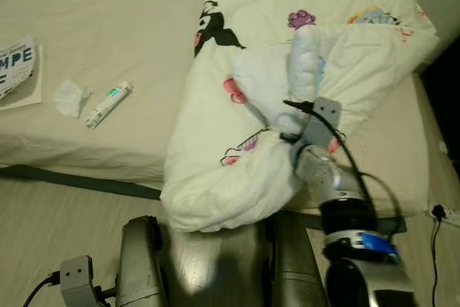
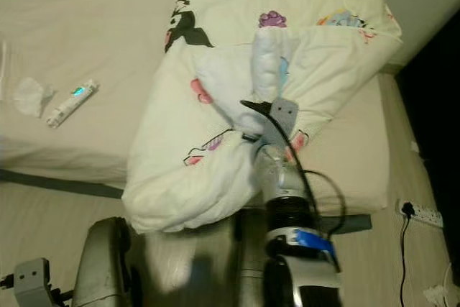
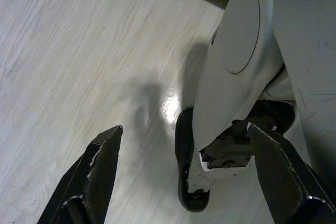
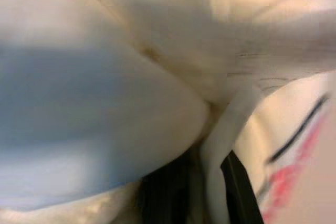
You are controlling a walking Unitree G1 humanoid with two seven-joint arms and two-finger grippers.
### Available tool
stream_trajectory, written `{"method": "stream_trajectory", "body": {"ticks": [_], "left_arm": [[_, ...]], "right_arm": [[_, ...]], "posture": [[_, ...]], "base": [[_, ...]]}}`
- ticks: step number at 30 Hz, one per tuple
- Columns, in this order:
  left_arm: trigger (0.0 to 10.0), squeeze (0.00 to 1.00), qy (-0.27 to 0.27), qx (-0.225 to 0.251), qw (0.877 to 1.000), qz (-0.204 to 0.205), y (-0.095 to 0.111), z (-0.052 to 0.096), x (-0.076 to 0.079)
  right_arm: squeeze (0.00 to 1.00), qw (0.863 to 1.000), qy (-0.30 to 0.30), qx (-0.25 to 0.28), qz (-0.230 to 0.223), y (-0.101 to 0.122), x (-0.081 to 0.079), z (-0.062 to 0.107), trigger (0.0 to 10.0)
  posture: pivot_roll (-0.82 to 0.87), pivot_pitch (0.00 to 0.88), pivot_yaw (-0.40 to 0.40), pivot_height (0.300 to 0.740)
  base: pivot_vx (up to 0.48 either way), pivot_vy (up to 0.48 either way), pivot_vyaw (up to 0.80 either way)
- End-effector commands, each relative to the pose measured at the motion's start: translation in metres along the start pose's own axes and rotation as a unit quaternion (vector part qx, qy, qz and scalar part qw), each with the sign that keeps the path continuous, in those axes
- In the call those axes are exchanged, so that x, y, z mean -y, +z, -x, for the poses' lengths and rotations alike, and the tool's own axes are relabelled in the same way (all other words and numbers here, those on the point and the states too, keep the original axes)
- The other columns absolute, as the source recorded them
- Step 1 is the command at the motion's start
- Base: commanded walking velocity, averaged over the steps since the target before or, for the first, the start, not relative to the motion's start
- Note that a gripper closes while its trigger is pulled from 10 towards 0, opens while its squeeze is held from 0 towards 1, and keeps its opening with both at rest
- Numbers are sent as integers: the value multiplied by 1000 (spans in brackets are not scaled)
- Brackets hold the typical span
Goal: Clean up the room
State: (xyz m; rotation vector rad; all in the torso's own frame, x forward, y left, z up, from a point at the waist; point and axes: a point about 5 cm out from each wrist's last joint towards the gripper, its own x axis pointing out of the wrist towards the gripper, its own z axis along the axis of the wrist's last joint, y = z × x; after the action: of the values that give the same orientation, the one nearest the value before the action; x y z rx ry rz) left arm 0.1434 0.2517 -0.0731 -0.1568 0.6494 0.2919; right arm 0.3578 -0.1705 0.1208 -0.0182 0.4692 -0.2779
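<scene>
At twelve o'clock before me lies the bunched white cartoon-printed quilt (image 1: 237, 149), spilling over the near edge of the beige mattress (image 1: 108, 48). My right pincer (image 1: 284, 133) is buried in its folds, fingers clamped on a pinch of cloth (the wrist camera sees fabric between them). Over at ten o'clock rest a crumpled white tissue (image 1: 70, 97) and a small white tube (image 1: 108, 104). My left pincer (image 3: 184, 182) hangs apart above the pale wooden floor (image 3: 79, 51).

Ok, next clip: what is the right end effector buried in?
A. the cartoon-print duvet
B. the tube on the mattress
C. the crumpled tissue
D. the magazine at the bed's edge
A: the right end effector is pushed into the bunched folds of the cartoon-print duvet, while the tissue, tube and magazine lie apart on the mattress.
</scene>
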Motion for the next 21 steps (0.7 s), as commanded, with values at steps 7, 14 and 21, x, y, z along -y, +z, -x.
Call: {"method": "stream_trajectory", "body": {"ticks": [7, 14, 21], "left_arm": [[10000, 0, -57, -42, 997, -6, -18, 4, 24], [10000, 0, -70, -65, 995, -2, -33, 11, 30], [10000, 0, -71, -90, 993, 0, -47, 20, 29]], "right_arm": [[0, 950, -47, -127, 282, -49, 63, -4, 10000], [0, 909, -54, -152, 384, -56, 97, 0, 10000], [502, 853, -67, -181, 484, -54, 123, 5, 10000]], "posture": [[-127, 229, -60, 535], [-141, 236, -78, 535], [-143, 238, -83, 535]], "base": [[0, 0, 0], [0, 0, 0], [0, 0, 0]]}}
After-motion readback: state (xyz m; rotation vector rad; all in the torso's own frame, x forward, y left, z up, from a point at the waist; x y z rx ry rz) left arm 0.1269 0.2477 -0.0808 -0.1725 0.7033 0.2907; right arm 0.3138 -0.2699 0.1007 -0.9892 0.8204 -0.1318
